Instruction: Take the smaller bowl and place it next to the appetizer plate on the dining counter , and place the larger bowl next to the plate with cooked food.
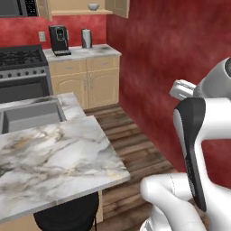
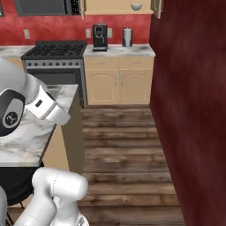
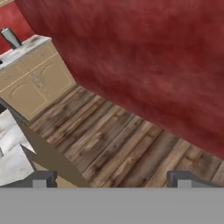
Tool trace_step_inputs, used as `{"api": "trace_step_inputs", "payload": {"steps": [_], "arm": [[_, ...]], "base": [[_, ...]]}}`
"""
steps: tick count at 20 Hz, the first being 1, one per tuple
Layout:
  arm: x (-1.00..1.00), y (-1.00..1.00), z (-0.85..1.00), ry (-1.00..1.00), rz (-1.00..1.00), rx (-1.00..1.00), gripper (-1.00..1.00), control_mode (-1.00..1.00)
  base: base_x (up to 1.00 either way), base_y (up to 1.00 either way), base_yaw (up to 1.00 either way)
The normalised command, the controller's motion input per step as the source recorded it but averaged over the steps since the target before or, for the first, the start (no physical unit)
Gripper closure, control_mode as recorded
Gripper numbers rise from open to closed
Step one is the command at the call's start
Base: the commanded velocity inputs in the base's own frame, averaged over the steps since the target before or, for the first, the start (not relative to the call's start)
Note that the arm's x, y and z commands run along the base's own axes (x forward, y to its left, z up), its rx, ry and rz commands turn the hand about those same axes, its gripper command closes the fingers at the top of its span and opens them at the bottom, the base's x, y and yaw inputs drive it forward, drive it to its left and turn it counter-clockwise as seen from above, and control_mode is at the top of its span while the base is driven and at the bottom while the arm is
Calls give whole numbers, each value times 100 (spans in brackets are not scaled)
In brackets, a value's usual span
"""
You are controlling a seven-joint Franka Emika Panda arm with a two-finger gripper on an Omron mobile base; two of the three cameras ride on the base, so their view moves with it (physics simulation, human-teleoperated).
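left base view: dining counter [image 1: 58, 158] fills the lower left, white-grey veined marble top, a grey sink [image 1: 31, 116] sunk into it at the left edge, a black round stool [image 1: 67, 215] under its near corner. stove [image 1: 22, 67] at the upper left; wall counter [image 1: 85, 72] with beige cabinets beside it, bearing a black coffee machine [image 1: 58, 39] and a metal kettle [image 1: 86, 38]. a bowl [image 1: 93, 6] sits on the open shelf at top centre; too small to tell which bowl. red wall [image 1: 171, 67] across the right, wood floor [image 1: 135, 153] below it. right base view: corner of the dining counter at the left middle, partly behind the white arm; stove upper left, coffee machine [image 2: 99, 36] and kettle [image 2: 127, 37] on the wall counter at top centre, the bowl [image 2: 136, 6] on the shelf above them at the top edge. dark red wall down the right side, floor through the centre. hand view: gripper [image 3: 111, 179] at the bottom edge, its two dark tips set wide apart with nothing between them, over bare wood floor. marble corner of the dining counter [image 3: 13, 144] at the lower left, beige cabinets and the kettle [image 3: 11, 38] at the upper left, red wall across the top and right.
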Motion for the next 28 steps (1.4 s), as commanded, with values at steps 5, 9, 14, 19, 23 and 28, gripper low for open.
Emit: {"api": "trace_step_inputs", "payload": {"steps": [5, 9, 14, 19, 23, 28], "arm": [[0, 0, 0, 0, 0, 0, -100, 100], [0, 0, 0, 0, 0, 0, -100, 100], [0, 0, 0, 0, 0, 0, -100, 100], [0, 0, 0, 0, 0, 0, -100, 100], [0, 0, 0, 0, 0, 0, -100, 100], [0, 0, 0, 0, 0, 0, -100, 100]], "base": [[27, -40, 12], [65, -27, 11], [96, -37, 10], [98, -50, 8], [100, -11, 5], [100, 0, 3]]}}
